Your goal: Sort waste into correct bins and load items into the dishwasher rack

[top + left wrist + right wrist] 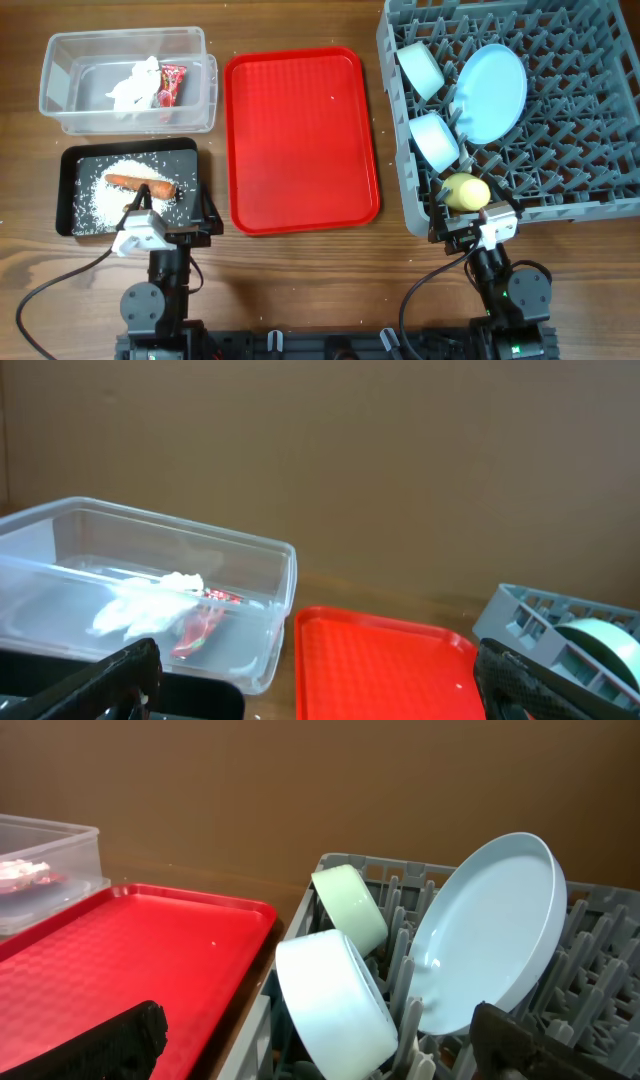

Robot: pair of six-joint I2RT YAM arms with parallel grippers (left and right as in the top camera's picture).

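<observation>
The clear tub [60, 105] at the back left holds crumpled white tissue [133, 85] and a red snack wrapper [172, 84]; both also show in the left wrist view [150, 600]. The black tray [70, 160] holds white rice grains [105, 200] and an orange carrot-like stick [140, 184]. I cannot make out the brown lump. The grey dishwasher rack [580, 160] holds a pale green bowl [420, 68], a pale blue bowl [435, 140], the pale blue plate [492, 93] and the yellow cup [465, 190]. My left gripper [172, 212] is open and empty by the black tray's front edge. My right gripper [472, 218] is open and empty at the rack's front edge.
The flat red tray [300, 140] lies bare between the bins and the rack. It also shows in the left wrist view [380, 660] and the right wrist view [120, 950]. Bare wooden table runs along the front edge by both arm bases.
</observation>
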